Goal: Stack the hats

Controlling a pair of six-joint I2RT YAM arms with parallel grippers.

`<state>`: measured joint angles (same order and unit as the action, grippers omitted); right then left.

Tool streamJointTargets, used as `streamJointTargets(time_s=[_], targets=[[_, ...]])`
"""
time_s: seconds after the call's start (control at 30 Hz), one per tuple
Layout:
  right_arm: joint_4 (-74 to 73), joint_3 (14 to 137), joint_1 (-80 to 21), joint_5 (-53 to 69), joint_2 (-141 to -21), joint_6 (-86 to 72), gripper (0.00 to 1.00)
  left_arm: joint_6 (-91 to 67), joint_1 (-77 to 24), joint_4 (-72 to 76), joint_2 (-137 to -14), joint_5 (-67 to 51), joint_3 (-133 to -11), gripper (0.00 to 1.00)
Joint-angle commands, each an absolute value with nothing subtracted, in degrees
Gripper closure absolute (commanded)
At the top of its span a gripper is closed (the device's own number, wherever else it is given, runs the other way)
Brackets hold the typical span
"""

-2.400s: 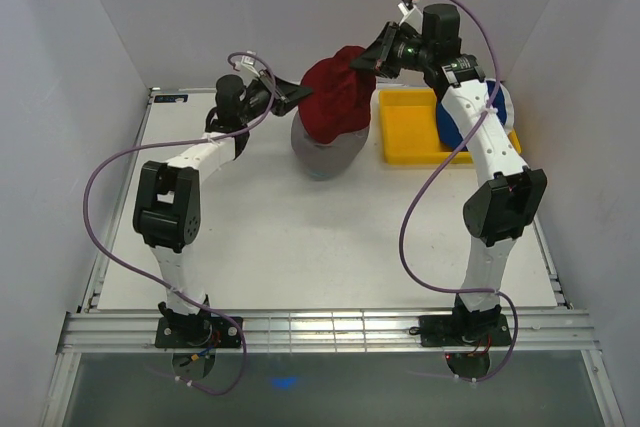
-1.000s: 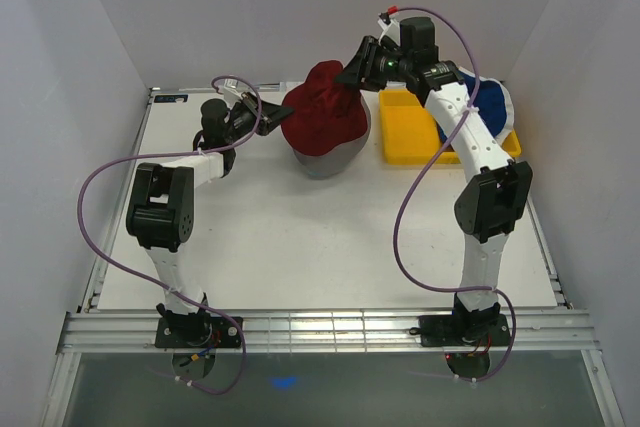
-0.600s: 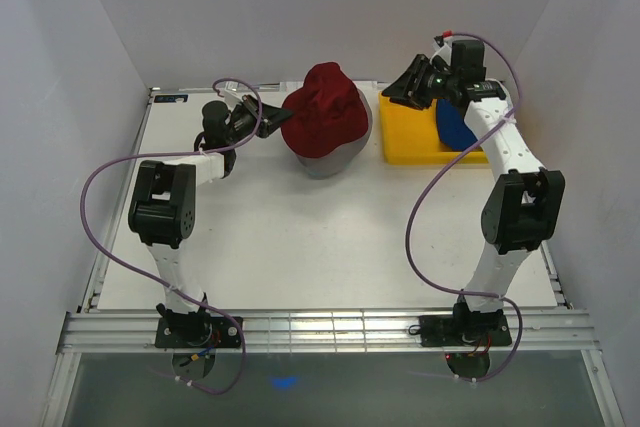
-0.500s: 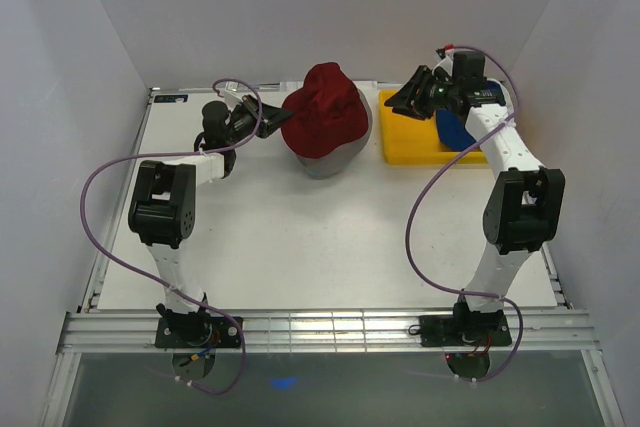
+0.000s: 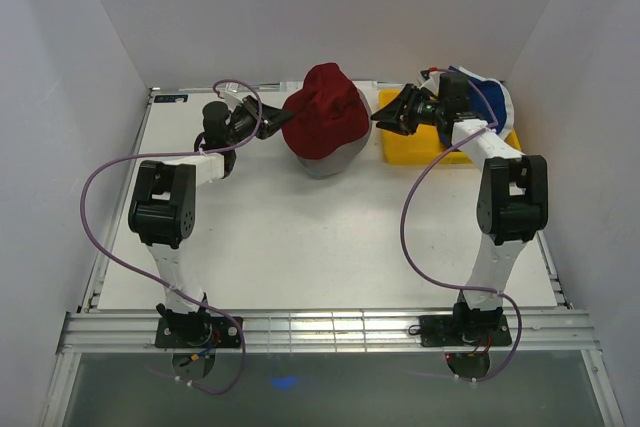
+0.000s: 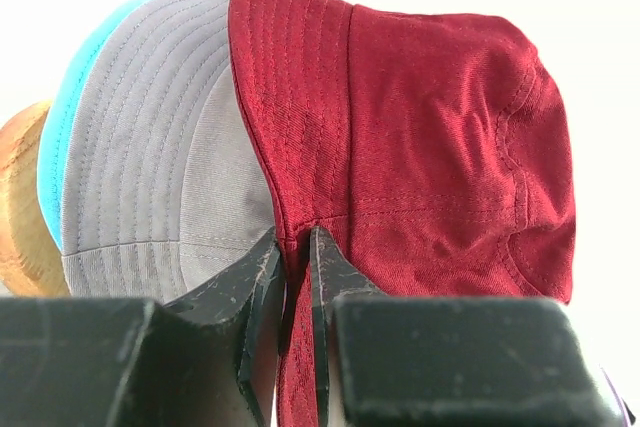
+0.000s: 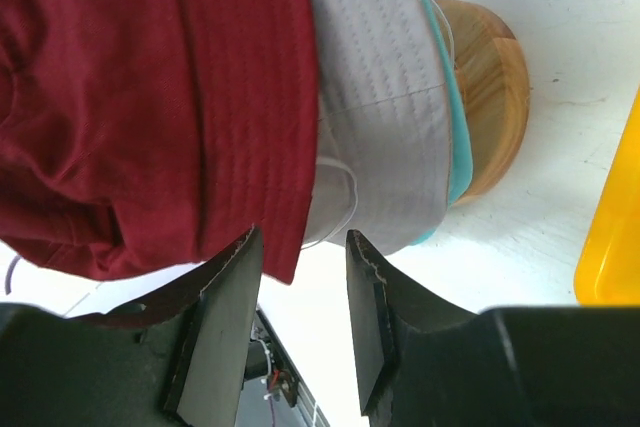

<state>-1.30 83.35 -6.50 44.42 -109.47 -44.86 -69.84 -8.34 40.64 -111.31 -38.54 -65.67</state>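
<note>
1. From the top camera, the dark red hat point(image 5: 323, 112) is seen at the table's 12 o'clock edge. It is seated over a grey hat point(image 5: 325, 162), whose brim shows beneath at 6 o'clock.
2. The left gripper point(image 5: 273, 125) is placed at the red hat's 9 o'clock side, touching its brim. The right gripper point(image 5: 384, 115) is held at 3 o'clock, apart from the hat, between the stack and the yellow tray point(image 5: 415, 147).
3. In the tray at 1 o'clock, navy and white hats point(image 5: 488, 87) are glimpsed, partly hidden by the right arm; neither wrist camera shows them.
4. Only the left wrist view reveals the red brim hanging between that pincer's fingers, which are set narrowly apart. Whether the cloth is pinched cannot be told.
5. Only the wrist views disclose a teal hat point(image 6: 55, 157) under the grey one and the wooden stand point(image 7: 490, 97) beneath the stack.
6. In the right wrist view the fingers are shown spread apart with nothing gripped, and the red brim's edge lies beyond them.
</note>
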Motion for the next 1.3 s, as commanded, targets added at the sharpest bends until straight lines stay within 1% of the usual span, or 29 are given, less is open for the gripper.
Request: streamJointTargets(time_s=[0.0, 0.1, 0.3, 0.5, 0.63, 1.27], targets=[[6.7, 83.4, -6.5, 47.3, -110.7, -48.8, 0.55, -68.5, -7.8, 39.9, -110.2, -38.5, -65.7, 0.73], [7.3, 84.0, -6.5, 47.3, -111.9, -49.7, 0.54, -68.5, -7.8, 39.7, -110.2, -38.5, -65.9, 0.73], [15.9, 82.1, -6.5, 49.2, -114.3, -56.2, 0.54, -68.3, -7.7, 39.3, -110.1, -38.4, -66.1, 0.73], [18.3, 81.5, -6.8, 49.7, -115.5, -58.5, 0.54, -68.2, -7.8, 39.0, -110.1, -38.4, -66.1, 0.73], [22.8, 80.4, -6.8, 50.1, -115.8, -61.3, 0.54, -68.0, -7.8, 38.9, -110.1, -38.4, -66.1, 0.73], [28.3, 79.3, -8.1, 50.7, -117.3, -65.7, 0.55, -67.9, -7.8, 38.8, -109.7, -38.1, -65.3, 0.73]])
